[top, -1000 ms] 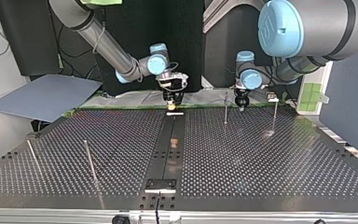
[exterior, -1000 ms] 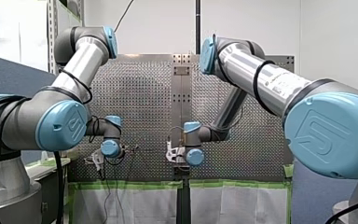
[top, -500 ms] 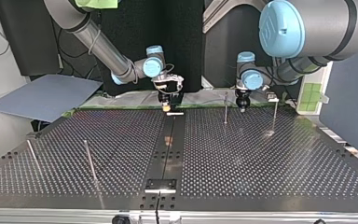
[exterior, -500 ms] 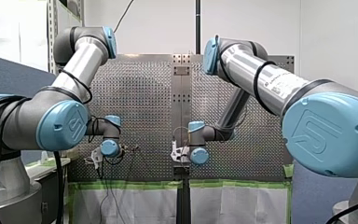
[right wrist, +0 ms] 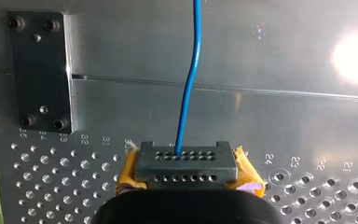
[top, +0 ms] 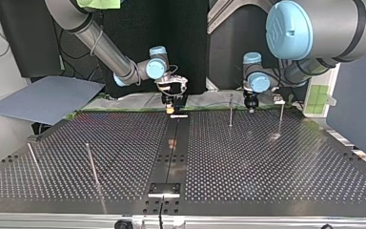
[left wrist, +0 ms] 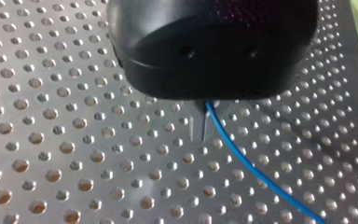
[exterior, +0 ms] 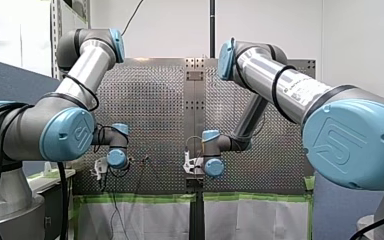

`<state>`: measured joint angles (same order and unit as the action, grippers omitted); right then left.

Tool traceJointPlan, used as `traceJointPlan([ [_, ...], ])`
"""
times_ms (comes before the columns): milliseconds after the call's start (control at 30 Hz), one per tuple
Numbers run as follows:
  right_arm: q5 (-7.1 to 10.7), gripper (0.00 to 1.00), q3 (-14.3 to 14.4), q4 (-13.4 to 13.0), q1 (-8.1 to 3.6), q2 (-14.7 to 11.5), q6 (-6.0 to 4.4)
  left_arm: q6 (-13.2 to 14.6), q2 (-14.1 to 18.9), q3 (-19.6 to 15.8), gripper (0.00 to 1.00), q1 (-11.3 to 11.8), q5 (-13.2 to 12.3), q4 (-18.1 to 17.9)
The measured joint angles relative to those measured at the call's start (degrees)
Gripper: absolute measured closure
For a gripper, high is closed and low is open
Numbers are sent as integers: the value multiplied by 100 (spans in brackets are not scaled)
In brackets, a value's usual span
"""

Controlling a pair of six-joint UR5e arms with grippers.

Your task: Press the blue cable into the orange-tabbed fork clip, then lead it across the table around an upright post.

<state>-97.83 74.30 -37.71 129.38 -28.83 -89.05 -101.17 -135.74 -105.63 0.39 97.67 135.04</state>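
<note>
A thin blue cable (right wrist: 191, 70) runs straight ahead out of my right gripper (right wrist: 186, 161), whose yellow-padded fingers are shut on it above the table's smooth middle strip (right wrist: 270, 112). In the left wrist view the same blue cable (left wrist: 247, 163) comes out from under my black left gripper (left wrist: 200, 100), which is shut on it low over the perforated table (left wrist: 51, 140). In the top view my right gripper (top: 174, 102) hangs at the table's far edge in the middle. My left gripper (top: 251, 102) is to its right, beside an upright post (top: 230, 109). I cannot make out the fork clip.
A second thin post (top: 281, 114) stands at the top view's far right. Two more posts (top: 91, 164) (top: 32, 157) stand at its near left. A dark screwed plate (right wrist: 39, 70) sits on the middle strip. A grey board (top: 47, 98) lies off the table.
My right gripper has shifted a little to the top view's left and then held still. My left gripper has crept slightly to that view's right, away from the post.
</note>
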Motion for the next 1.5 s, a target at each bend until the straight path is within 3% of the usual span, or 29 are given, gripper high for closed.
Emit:
traceJointPlan([
  [133,1,100,-1,11,8,2,0,12,0,-1,98,38,15,5],
  [167,2,100,-1,22,11,2,0,19,0,0,82,45,3,3],
  [200,2,100,0,32,13,2,0,37,0,-1,82,55,-21,-1],
  [233,3,100,-1,41,15,3,0,58,0,-1,59,64,-47,-2],
  [267,4,100,0,54,14,3,0,75,0,-1,45,75,-79,-3],
  [300,4,100,0,61,14,3,0,81,-1,-1,45,91,-132,-7],
  [367,6,100,0,74,14,3,0,57,-1,-1,13,114,-221,-22],
  [467,8,100,-1,86,9,3,0,-39,-2,-2,5,152,-362,-70],
  [567,5,100,0,103,2,4,0,-125,-1,-6,3,185,-504,-129],
  [833,4,100,2,118,1,4,0,-24,0,-139,0,285,-886,-2],
  [1233,9,100,2,125,0,3,0,413,61,-677,0,409,-1494,-122],
  [1500,9,100,2,140,8,4,-2,382,329,-987,0,473,-1892,-339],
])
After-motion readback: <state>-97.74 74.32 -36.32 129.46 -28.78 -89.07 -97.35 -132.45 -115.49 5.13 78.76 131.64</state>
